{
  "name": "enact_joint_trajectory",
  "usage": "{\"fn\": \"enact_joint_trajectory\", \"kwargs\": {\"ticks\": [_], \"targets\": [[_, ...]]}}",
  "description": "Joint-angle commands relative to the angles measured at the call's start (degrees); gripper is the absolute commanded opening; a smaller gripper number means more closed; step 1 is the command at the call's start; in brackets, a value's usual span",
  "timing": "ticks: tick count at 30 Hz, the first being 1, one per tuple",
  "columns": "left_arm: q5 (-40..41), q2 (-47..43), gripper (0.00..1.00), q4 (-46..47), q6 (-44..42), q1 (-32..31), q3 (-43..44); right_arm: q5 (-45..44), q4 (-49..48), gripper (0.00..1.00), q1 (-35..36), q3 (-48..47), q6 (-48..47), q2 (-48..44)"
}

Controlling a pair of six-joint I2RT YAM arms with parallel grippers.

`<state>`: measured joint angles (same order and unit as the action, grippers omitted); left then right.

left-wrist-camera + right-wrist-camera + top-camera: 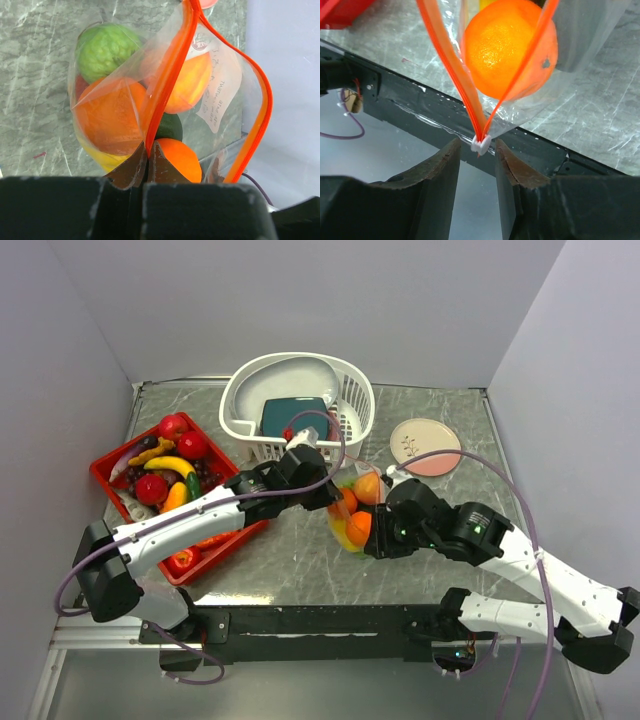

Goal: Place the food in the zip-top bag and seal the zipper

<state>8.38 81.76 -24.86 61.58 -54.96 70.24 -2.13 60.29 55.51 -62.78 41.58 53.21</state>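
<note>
The clear zip-top bag [352, 512] hangs between my two grippers above the table, with food in it: oranges [112, 120], a bumpy green fruit [102, 50] and a yellow lemon [102, 159]. My left gripper [147, 156] is shut on one side of the orange-red zipper [167, 85], whose two strips stand apart in a loop. My right gripper [477, 150] is open. The zipper's white slider [481, 145] sits between its fingers [445, 165] without touching them. An orange [507, 47] fills the bag just beyond the slider. In the top view the left gripper [325, 490] and right gripper [372, 540] flank the bag.
A red tray [98, 473] at the left holds more food: red apples [173, 426], a banana [168, 464] and grapes. A white slotted basket [232, 400] with a teal slab [293, 415] stands at the back. A pink plate [425, 445] lies at the back right. The table's near edge [410, 100] runs below the bag.
</note>
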Motion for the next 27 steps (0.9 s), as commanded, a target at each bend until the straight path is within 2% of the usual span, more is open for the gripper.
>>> {"fn": "enact_joint_trajectory", "kwargs": {"ticks": [1,5,14,16,23,25,27], "targets": [[-0.65,-0.19,0.01,2.1,-1.37,-0.15,3.06,-1.21,-1.93,0.4,0.39,0.56,0.25,0.66],[-1.0,0.16,0.01,1.92,-3.04,-0.24,4.11,-3.49,-0.79,0.28,0.39,-0.85,0.25,1.28],[-3.9,3.76,0.01,2.36,-13.85,-0.24,9.04,-5.07,0.97,0.27,0.39,-3.13,-0.27,3.13],[-4.6,3.85,0.04,4.46,-16.04,-0.24,9.13,-5.86,1.23,0.26,0.31,-3.75,-0.1,3.22],[-7.23,4.73,0.08,9.64,-20.53,-0.24,8.78,-3.5,2.2,0.04,-1.01,-4.28,0.78,3.57],[-7.94,4.64,0.08,10.97,-21.33,-0.41,8.16,-2.01,2.55,0.03,-2.68,-4.01,0.52,3.92],[-7.94,4.9,0.09,11.59,-21.85,-0.41,8.25,-0.86,2.73,0.08,-3.82,-3.92,0.25,4.36]]}}
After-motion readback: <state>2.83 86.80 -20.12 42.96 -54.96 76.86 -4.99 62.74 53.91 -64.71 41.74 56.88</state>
